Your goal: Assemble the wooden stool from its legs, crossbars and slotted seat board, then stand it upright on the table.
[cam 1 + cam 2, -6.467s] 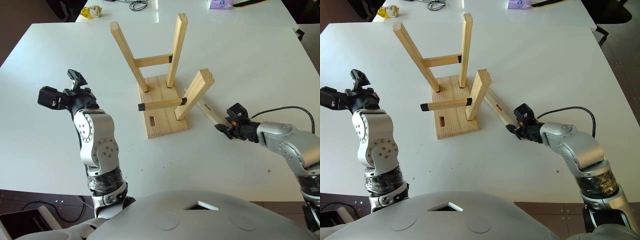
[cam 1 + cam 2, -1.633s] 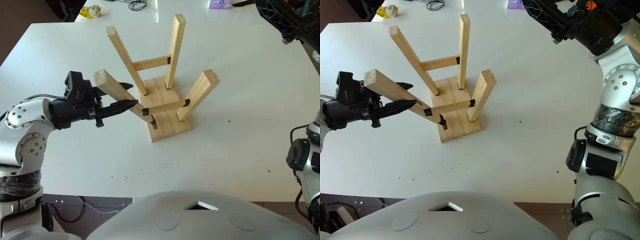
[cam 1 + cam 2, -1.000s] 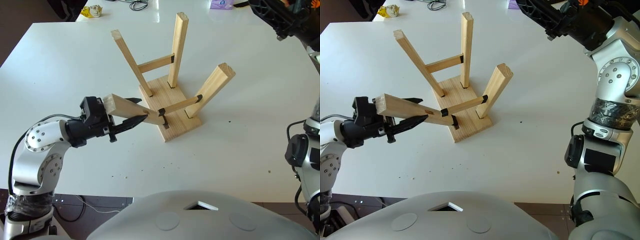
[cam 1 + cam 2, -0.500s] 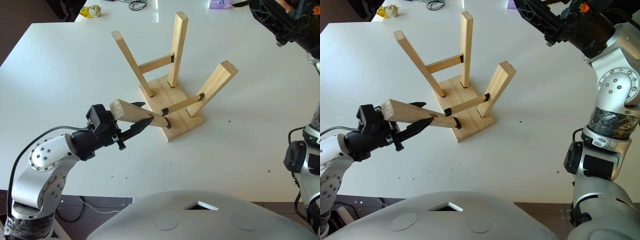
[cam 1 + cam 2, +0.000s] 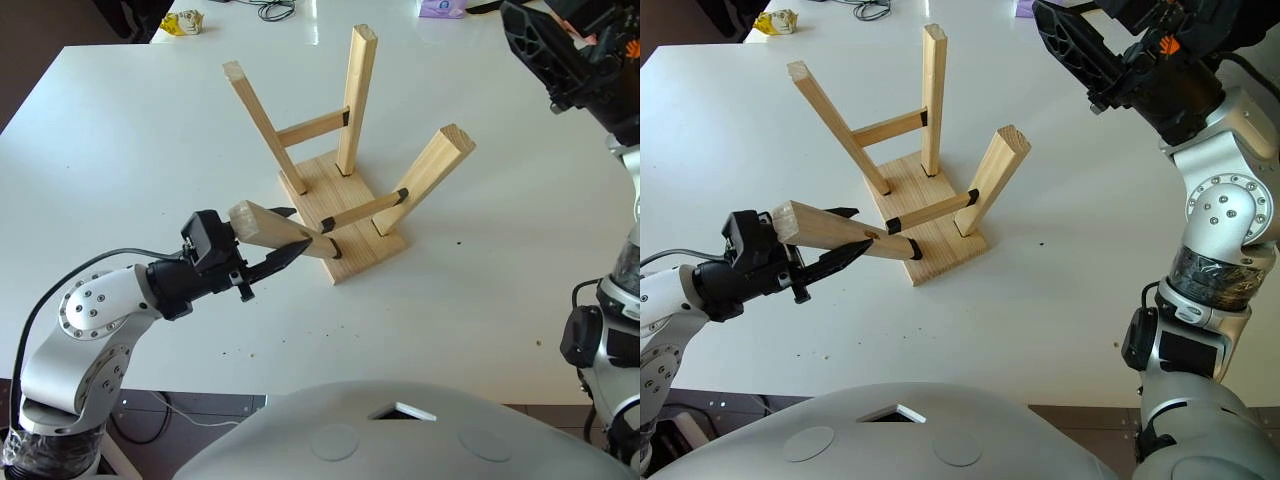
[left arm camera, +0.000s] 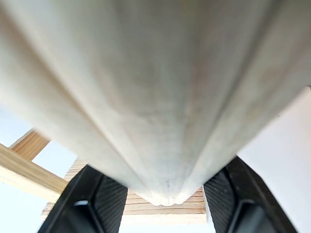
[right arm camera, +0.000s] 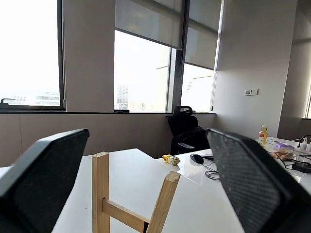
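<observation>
Risk: left fingers [image 5: 275, 260] clamp the tilted fourth leg [image 5: 262, 225], its far end just past the fingertips at the seat board [image 5: 362, 248] slot, while right fingers [image 7: 43, 179], spread wide, hang high and well apart, so the unbraced board may slide on the surface [image 5: 120, 130], jamming the crossbar [image 5: 365, 208].

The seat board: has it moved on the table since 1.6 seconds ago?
Yes. The seat board has shifted right: its near end has swung toward the dark speck on the table, which lies where it did.
</observation>
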Tool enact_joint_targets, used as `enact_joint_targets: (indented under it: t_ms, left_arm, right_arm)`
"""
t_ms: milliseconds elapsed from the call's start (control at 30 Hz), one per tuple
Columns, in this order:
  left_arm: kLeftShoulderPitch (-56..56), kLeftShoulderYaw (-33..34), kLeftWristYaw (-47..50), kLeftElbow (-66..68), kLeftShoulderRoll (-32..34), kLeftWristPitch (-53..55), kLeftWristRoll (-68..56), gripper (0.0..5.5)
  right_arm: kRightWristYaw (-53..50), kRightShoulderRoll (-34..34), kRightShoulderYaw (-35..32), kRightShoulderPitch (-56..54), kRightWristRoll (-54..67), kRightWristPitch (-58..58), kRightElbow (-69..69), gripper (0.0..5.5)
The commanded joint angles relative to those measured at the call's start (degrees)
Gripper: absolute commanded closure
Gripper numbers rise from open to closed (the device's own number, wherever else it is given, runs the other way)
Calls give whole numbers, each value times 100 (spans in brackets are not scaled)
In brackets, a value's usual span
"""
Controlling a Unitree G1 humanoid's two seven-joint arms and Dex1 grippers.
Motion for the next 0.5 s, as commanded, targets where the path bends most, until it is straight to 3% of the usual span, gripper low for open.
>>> enact_joint_targets:
  t_ms: [33,500]
  left_arm:
    - [-312,-68,-47,167,343,226,295,345]
    - [-1366,-197,-655,1160,868,834,-83,345]
  right_arm:
    - [-335,158,-195,358,209,-49,-383,105]
    - [-973,555,242,1020,411,-49,-1425,105]
